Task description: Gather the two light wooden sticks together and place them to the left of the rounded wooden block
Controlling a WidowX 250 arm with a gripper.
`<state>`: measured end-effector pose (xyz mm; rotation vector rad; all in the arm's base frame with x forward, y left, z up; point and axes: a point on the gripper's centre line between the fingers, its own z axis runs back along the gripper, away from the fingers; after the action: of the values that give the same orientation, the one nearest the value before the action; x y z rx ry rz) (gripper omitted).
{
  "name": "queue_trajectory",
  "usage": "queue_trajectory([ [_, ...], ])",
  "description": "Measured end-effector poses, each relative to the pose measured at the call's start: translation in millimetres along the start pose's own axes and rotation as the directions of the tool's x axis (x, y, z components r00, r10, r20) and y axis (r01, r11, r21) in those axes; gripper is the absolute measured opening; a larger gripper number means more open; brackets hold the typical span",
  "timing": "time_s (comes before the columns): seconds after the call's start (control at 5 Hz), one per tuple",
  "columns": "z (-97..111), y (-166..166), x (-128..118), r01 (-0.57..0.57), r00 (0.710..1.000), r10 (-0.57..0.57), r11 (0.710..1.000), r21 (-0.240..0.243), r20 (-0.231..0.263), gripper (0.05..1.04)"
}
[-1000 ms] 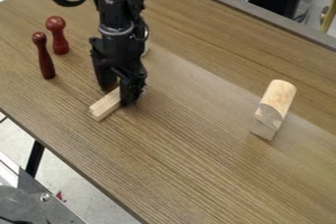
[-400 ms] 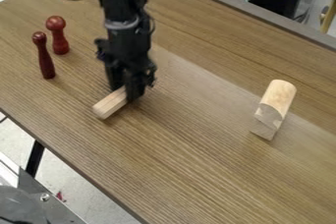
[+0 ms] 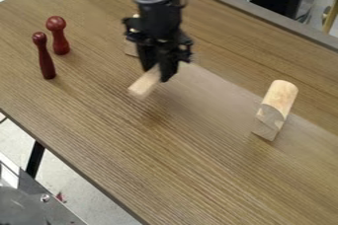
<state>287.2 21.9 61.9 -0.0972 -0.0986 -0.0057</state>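
Above woodgrain, the end effector (image 3: 159,72) is closed on a wooden block (image 3: 145,84) (squared, pale).

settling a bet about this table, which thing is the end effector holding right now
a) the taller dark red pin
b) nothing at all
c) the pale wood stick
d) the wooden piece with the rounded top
c, since the end effector has the pale wood stick between its fingers, one end jutting out

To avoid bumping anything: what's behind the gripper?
Part of a pale wooden piece shows behind the gripper. The gripper covers the rest, so I can't tell its full shape.
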Motion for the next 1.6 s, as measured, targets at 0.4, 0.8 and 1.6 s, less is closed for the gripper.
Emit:
queue_trajectory([
  [0.4,-22.9,-33.2,35.2,-0.013,1.000,0.013,0.999,0.052,0.002,0.361],
  [0.8,-40.4,-37.5,65.6,-0.041,0.999,0.040,0.996,0.076,0.016,0.361],
  [1.6,-46.3,-33.3,69.8,0.024,0.999,-0.026,0.995,0.101,0.025,0.711],
])
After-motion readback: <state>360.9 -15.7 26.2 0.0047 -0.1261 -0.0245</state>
